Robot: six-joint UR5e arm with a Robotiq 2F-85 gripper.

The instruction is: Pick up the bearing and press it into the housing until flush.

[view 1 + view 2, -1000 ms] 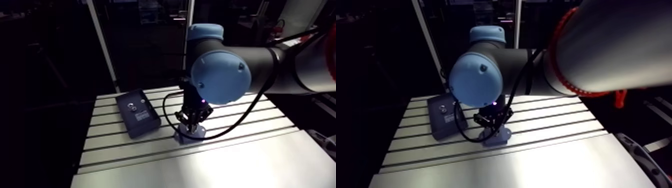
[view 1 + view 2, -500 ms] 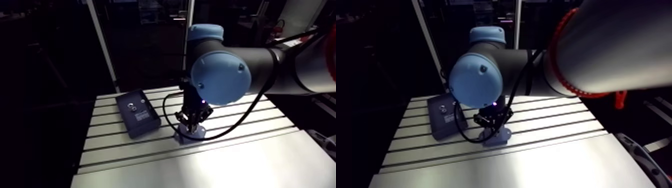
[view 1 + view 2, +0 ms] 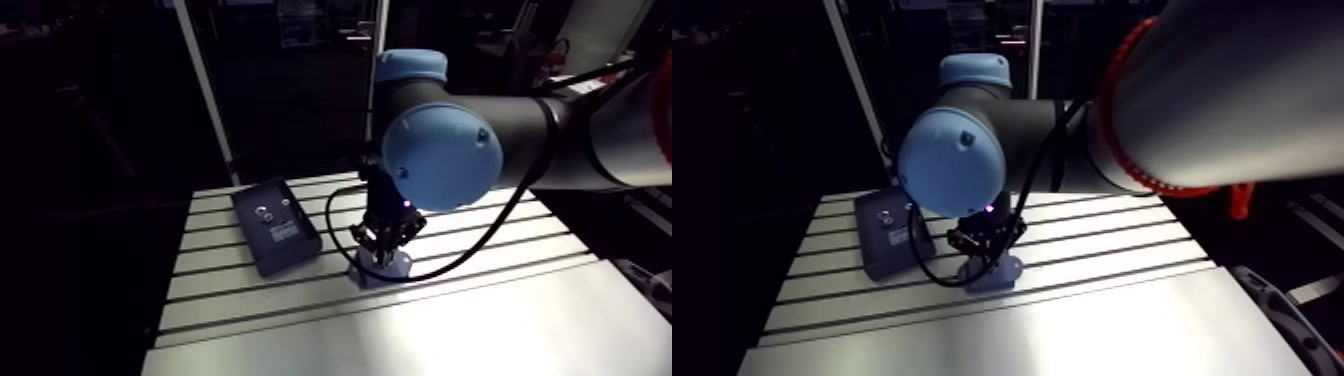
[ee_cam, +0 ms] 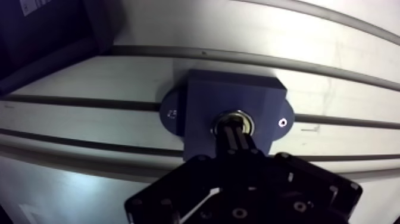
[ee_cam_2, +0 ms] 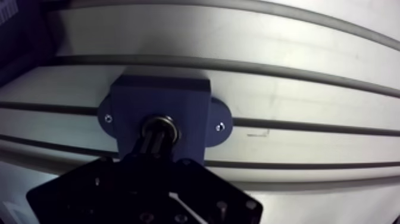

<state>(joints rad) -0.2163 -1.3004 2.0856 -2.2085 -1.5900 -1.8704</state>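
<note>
**Wrist view.** The tool (image 4: pixel 234 128) stands over the blue housing (image 4: pixel 202 98). Its 2 fingers are drawn narrow, tips together and resting on the metal bearing (image 4: pixel 232 114), which sits in the housing's central bore. Nothing appears gripped between them. Closed fingers probably serve as 1 punch, sending force straight down the bore. The housing lies flat on the slotted bench (image 4: pixel 339 65) with its 2 flange ears (image 4: pixel 283 123) spread sideways, which should steady it under load. Whether the bearing is flush cannot be told.

**Arm view.** A dark box (image 3: pixel 276 226) lies well apart.
</note>
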